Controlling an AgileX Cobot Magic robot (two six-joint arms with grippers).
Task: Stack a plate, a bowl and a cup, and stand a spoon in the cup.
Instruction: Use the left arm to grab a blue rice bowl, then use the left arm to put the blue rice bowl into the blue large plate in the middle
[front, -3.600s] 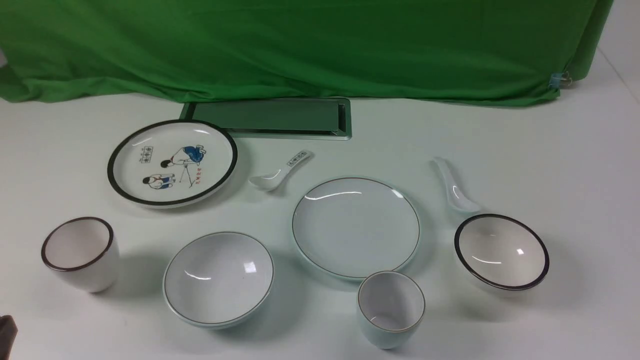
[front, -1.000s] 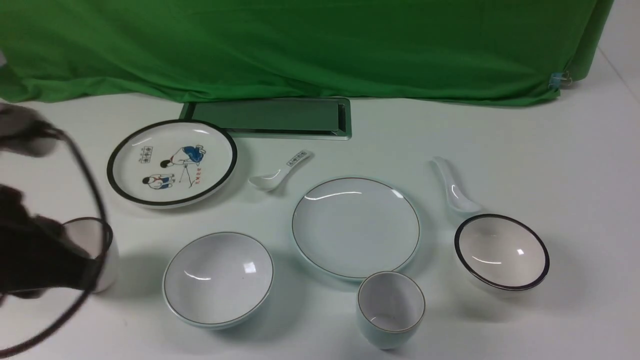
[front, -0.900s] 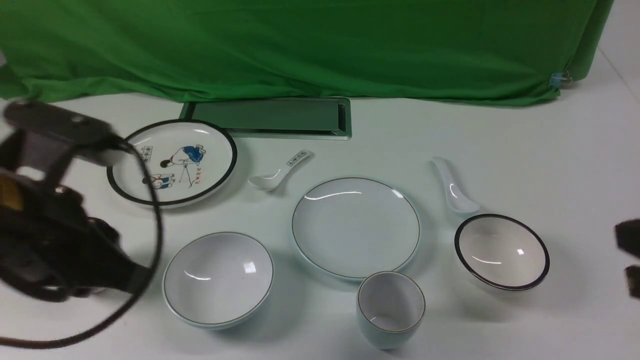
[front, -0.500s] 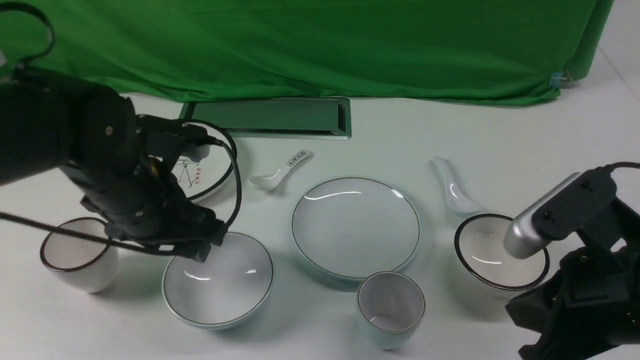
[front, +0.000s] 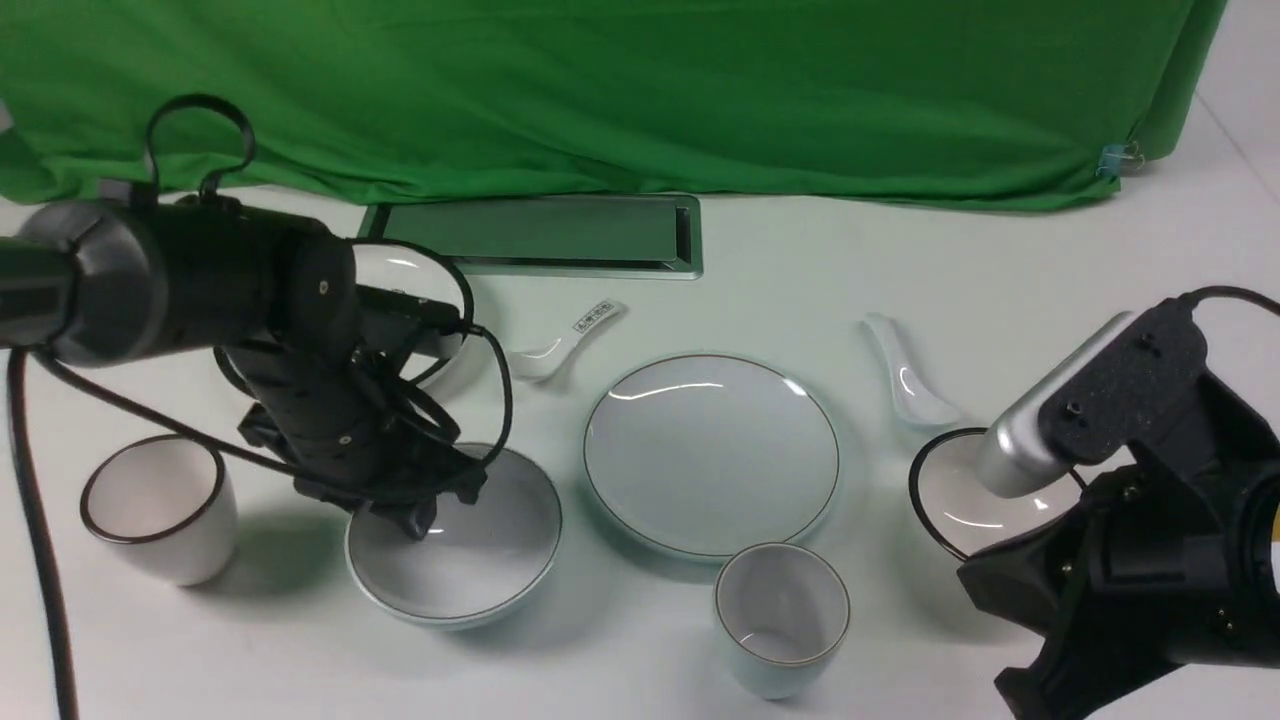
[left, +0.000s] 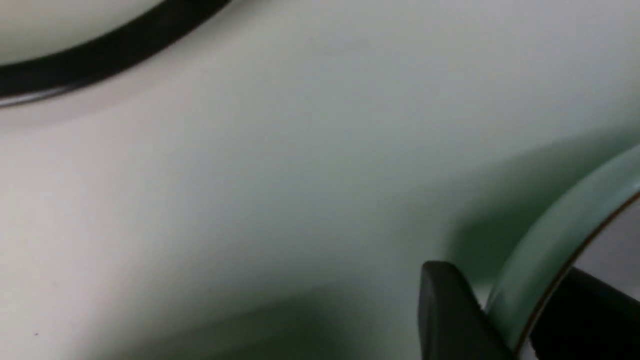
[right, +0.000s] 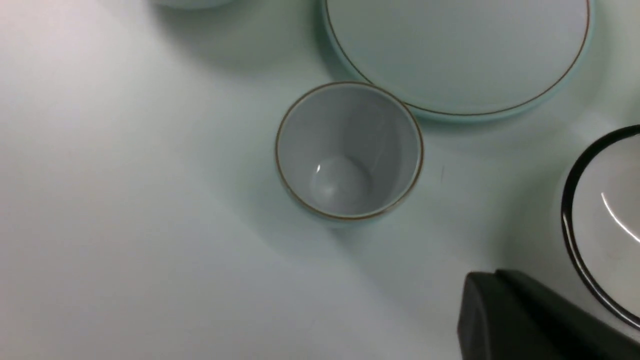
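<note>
- Pale blue-green glossy bowl (front: 470, 560): we see its rim now between the left gripper's (front: 420, 518) closing fingers (left: 445, 310), one outside the wall and one inside, and it has slid slightly sideways.
- The plain pale blue-green round plate (front: 710, 455) lies bare near those fingers, so we judge stacking starts here.
- The right gripper (right: 492, 310) has arrived, fingers pressed together and empty, with the small blue-green handleless cup (front: 782, 615) just beyond them.
</note>
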